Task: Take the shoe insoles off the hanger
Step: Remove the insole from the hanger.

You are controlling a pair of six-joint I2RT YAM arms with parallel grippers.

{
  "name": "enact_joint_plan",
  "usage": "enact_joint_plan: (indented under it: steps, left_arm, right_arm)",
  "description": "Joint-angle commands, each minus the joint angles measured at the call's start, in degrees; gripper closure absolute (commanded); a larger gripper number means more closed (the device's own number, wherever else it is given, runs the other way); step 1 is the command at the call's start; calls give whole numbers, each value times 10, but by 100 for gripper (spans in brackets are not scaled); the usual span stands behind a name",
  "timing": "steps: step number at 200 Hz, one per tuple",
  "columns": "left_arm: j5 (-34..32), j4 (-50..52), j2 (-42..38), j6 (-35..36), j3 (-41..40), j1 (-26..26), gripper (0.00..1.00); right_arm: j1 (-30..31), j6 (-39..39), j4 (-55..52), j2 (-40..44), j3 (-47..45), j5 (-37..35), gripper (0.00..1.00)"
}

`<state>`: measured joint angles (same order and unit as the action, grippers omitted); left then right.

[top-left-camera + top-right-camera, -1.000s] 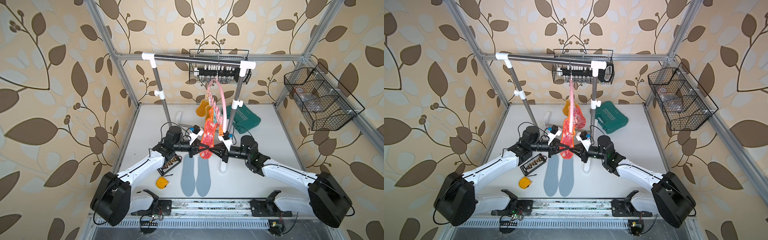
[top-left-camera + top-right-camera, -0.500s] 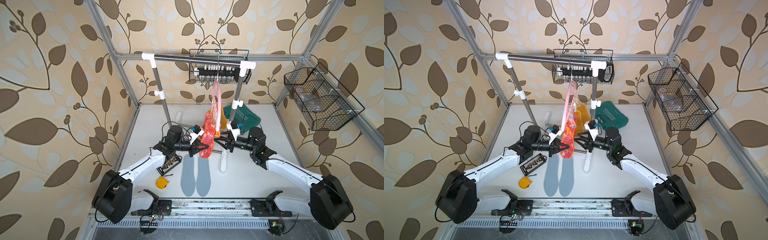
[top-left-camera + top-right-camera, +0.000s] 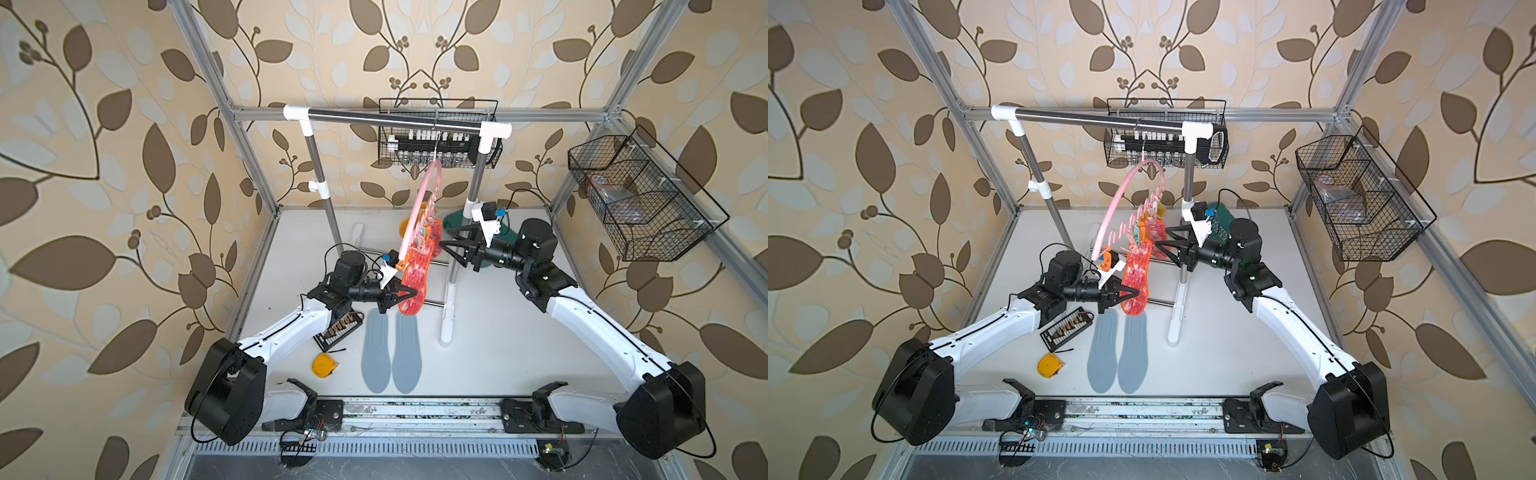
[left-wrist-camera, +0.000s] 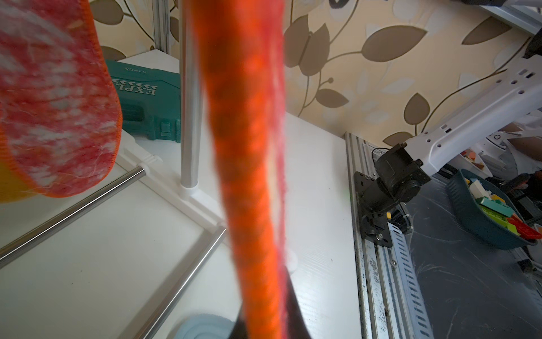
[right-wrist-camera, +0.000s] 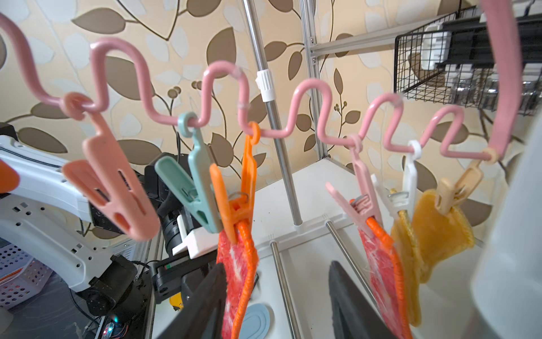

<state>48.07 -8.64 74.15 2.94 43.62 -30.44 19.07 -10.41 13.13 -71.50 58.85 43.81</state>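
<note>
Broadly, the white table (image 3: 498,357) lies bare across its right front, between the foot of the garment rack (image 3: 395,120) and the right arm; its left front is busier. The rack spans the back, and the pink hanger (image 3: 420,199) hangs from its bar on a slant, lower end toward the left arm. Two wire baskets are fixed to the walls: the back basket (image 3: 436,137) holds a black-and-white block and small jars, the side basket (image 3: 640,199) something clear that I cannot make out. A green case (image 3: 453,218) sits at the back, behind the right arm's wrist. Two blue-grey insoles (image 3: 376,357) lie flat side by side, ends close to the front rail. The left gripper (image 3: 409,293) has its fingers clamped on the lower part of a red-orange insole (image 3: 415,274), whose top is in an orange clip (image 5: 231,214). The right gripper (image 3: 445,248) stands with fingers (image 5: 202,302) apart, holding nothing, just beside the second red-orange insole (image 5: 378,264). Two yellow insoles (image 5: 440,232) hang clipped at the hanger's far end. A black connector board (image 3: 338,330) and a yellow tape measure (image 3: 324,365) lie near the left arm.
</note>
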Motion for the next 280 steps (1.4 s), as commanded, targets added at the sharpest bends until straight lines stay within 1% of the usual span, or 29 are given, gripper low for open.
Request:
enact_joint_plan:
  steps: [1,27,51,108,135,187,236,250,268,280]
  left_arm:
    - [9,31,12,9,10,-3,100]
    - [10,32,13,12,8,-4,100]
    - [19,38,17,14,13,-5,100]
    - [26,42,30,17,17,-4,99]
    - [38,45,39,16,24,-4,99]
    - [38,43,47,16,27,-4,99]
    - [42,45,55,17,31,-4,99]
    - [42,42,57,16,29,-5,99]
    - [46,47,58,17,34,-4,99]
    - [42,49,56,20,32,-4,99]
  right_arm:
    - [-1,4,-39,-12,32,50,45]
    - [-1,-12,-48,-38,62,75,46]
    - [0,-21,-53,-66,91,111,46]
    - [2,-29,-23,-99,111,185,48]
    - [2,-19,-39,-113,129,185,49]
    - [2,-18,-42,-142,163,182,49]
    - [3,-26,-24,-161,181,232,50]
    - [4,-27,-16,-163,182,243,53]
    - [4,-24,-17,-165,183,256,62]
    - [4,-24,-19,-167,183,255,65]
